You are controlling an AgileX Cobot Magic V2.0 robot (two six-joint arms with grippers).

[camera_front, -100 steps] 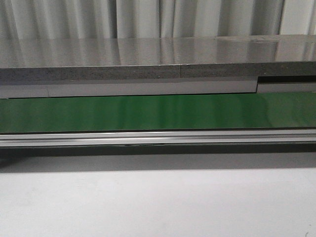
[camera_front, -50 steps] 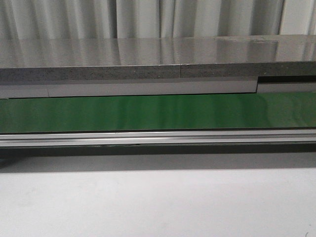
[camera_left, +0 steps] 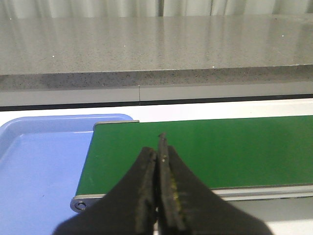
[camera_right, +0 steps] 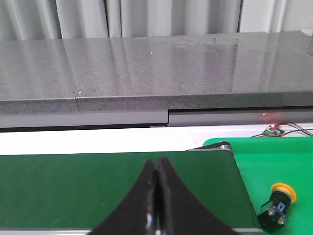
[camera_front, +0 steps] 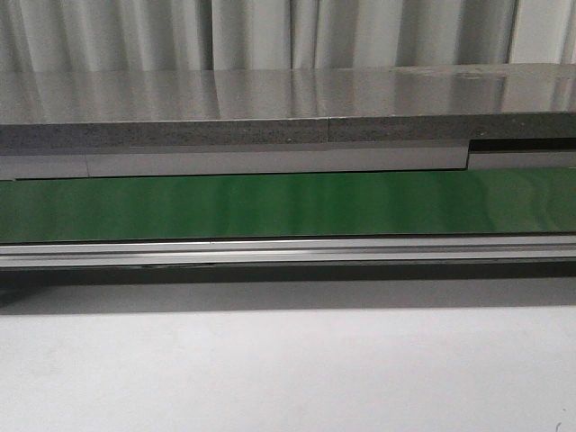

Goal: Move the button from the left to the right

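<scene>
Belt (camera_front: 288, 205) dark green; counter (camera_front: 270, 99) speckled grey; tray (camera_left: 34, 166) pale blue. Button (camera_right: 279, 204): yellow cap, black body, on a brighter green mat (camera_right: 274, 161). Fingers (camera_left: 168, 196) black. Curtain (camera_front: 270, 31) grey-white.

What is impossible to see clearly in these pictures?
- Button: absent from the front view; only the right wrist view shows it, its terminals too small.
- Tray: cut by the left wrist view's edge.
- Left gripper, right gripper: outside the front view.

the button (camera_right: 277, 204) lies on a mat (camera_right: 288, 161) just beyond the conveyor belt's (camera_right: 117, 188) end.
</scene>
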